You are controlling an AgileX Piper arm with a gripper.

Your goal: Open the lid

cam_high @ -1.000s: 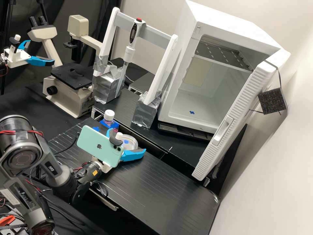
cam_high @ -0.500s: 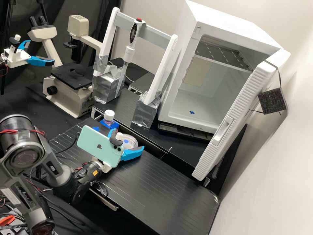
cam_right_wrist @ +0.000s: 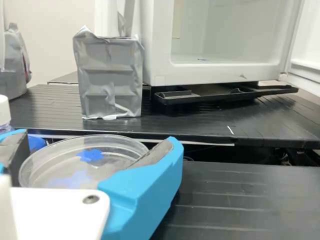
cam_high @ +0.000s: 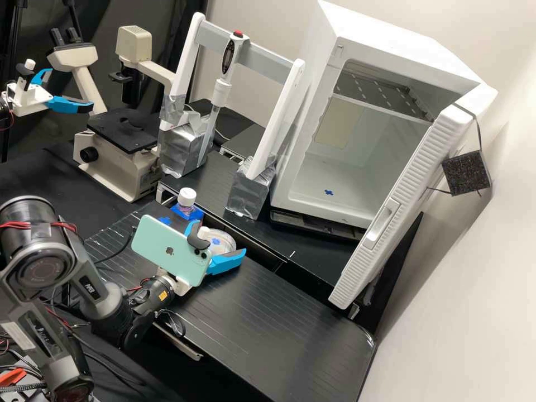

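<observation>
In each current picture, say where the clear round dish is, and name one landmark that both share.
High view: the clear round dish is a little left of centre, in the lower half, between the gripper's blue fingers.
Wrist view: the dish is between the blue fingers, nearer the camera than the silver-wrapped block.
Shared landmark: that block, beside the open white fridge.

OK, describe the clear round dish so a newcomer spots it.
From the open white fridge, look down to the nearer black bench top. By its far edge, at the blue-and-white claw, sits the shallow, clear dish with blue marks, unlike the upright, white-capped bottle nearby.
</observation>
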